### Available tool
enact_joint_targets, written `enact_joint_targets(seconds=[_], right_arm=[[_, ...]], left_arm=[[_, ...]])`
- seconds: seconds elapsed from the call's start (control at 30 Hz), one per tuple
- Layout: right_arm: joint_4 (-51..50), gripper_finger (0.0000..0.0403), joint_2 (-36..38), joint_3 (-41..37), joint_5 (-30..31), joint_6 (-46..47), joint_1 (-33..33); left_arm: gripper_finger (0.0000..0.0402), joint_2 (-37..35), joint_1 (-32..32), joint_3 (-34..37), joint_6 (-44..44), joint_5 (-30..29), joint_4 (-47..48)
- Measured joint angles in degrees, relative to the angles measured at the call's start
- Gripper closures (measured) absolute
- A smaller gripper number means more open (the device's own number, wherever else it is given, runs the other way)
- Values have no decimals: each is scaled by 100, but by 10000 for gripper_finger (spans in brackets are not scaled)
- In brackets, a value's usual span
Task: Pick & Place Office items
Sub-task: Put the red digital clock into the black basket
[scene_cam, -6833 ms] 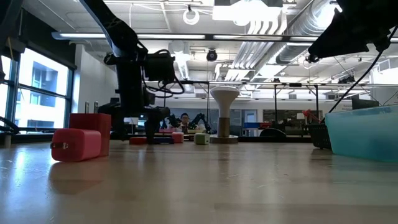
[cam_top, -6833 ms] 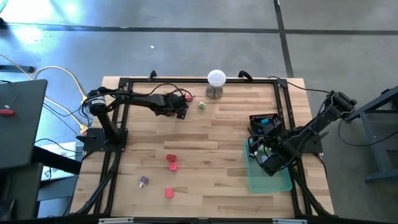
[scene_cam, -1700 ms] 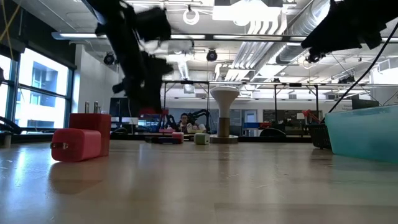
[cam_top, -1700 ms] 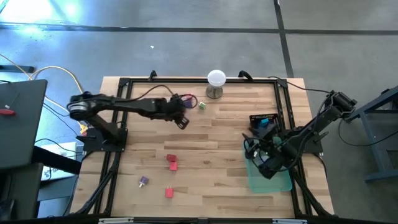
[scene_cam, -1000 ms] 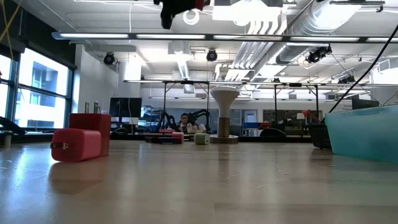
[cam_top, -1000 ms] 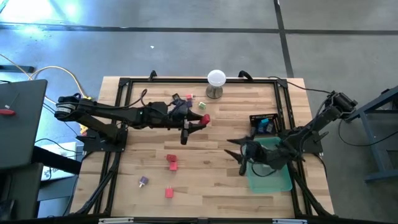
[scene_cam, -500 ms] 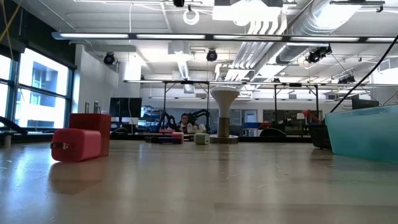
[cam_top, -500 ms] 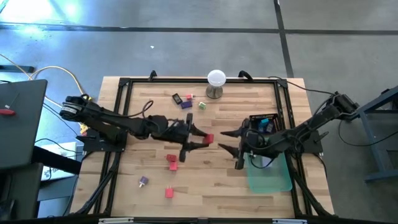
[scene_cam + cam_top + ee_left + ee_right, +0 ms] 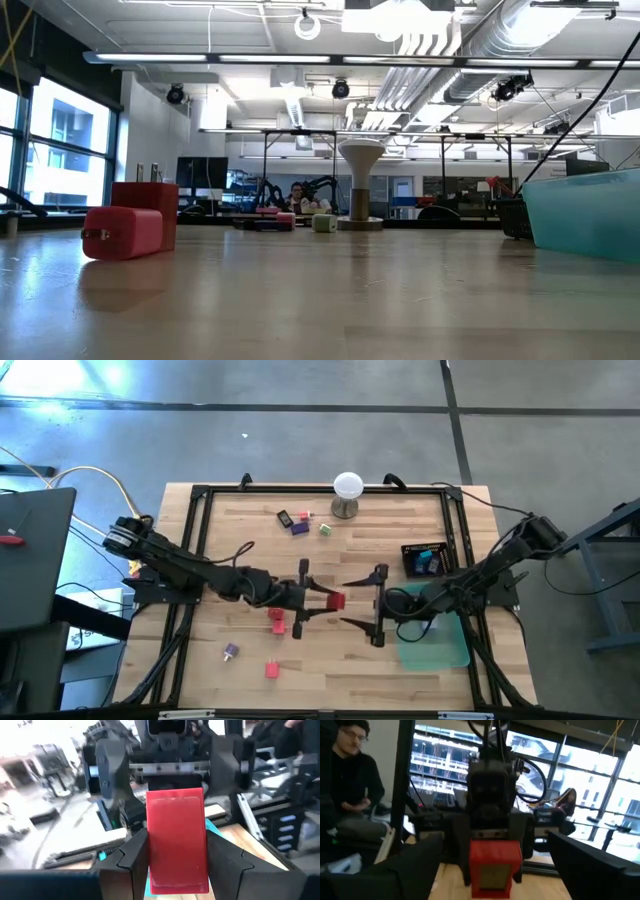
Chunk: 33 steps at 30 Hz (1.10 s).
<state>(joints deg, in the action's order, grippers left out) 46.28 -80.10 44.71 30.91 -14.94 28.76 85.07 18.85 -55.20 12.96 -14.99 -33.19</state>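
Red, flat and blocky, one office item (image 9: 335,601) sits clamped between the fingers of the left gripper (image 9: 318,599) at mid-frame in the high view, raised over the wooden table (image 9: 330,565). The left wrist view shows that red block (image 9: 176,840) upright, pinched on both sides. Facing it from the right of the frame, the right gripper (image 9: 366,605) has its jaws spread wide and empty, close to the block but apart from it. Other office items lie scattered: three red pieces (image 9: 276,621) and a purple one (image 9: 230,651) at lower left, pink, purple and pale green ones (image 9: 300,522) near the white ball (image 9: 347,486) at top. A translucent green tray (image 9: 436,647) lies at lower right.
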Motion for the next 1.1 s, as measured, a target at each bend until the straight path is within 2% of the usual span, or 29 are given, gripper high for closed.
enact_joint_targets(seconds=[0.17, 0.3, 0.4, 0.8, 1.1], right_arm=[[291, 39, -148, -2, -22, -335, 9], [331, 40, -174, -1, -440, -336, -8], [330, 44, -174, 0, -726, -327, -42], [490, 50, -415, 0, -739, -269, -216], [817, 50, -660, 2, -1288, -451, -325]], left_arm=[[255, 27, 132, -7, 266, -187, -49], [255, 27, 173, -7, 312, -343, -68], [255, 27, 173, -7, 269, -345, -75], [255, 210, 143, -9, 247, -299, -442], [255, 296, 88, -13, 244, -297, -464]])
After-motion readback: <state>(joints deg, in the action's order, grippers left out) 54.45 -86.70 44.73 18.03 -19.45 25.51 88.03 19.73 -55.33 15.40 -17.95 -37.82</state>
